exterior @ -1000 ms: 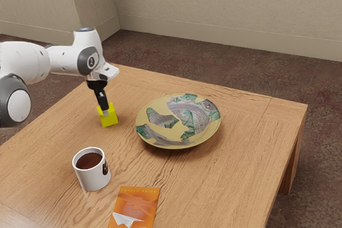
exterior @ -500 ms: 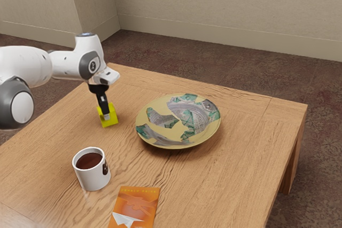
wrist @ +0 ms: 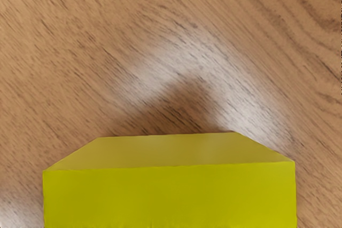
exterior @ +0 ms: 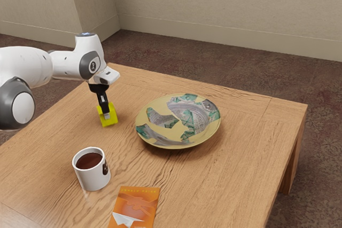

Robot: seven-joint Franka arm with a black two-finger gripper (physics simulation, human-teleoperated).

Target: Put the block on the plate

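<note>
The yellow block (wrist: 170, 196) sits on the desk (exterior: 214, 180), right at the pincer (exterior: 106, 115). It should be light, stiff, little slippery; best is to take the middle of two opposite sides. Whether the pincer is wide or closed, I cannot tell.

Partly hidden block (exterior: 111, 123) behind gripper (exterior: 106, 115), to the exterior view's left of the plate (exterior: 160, 107); cut off in wrist view. Nearer the camera than plate, cut-off book (exterior: 135, 205) with unreadably small lettering (exterior: 139, 190).
</note>
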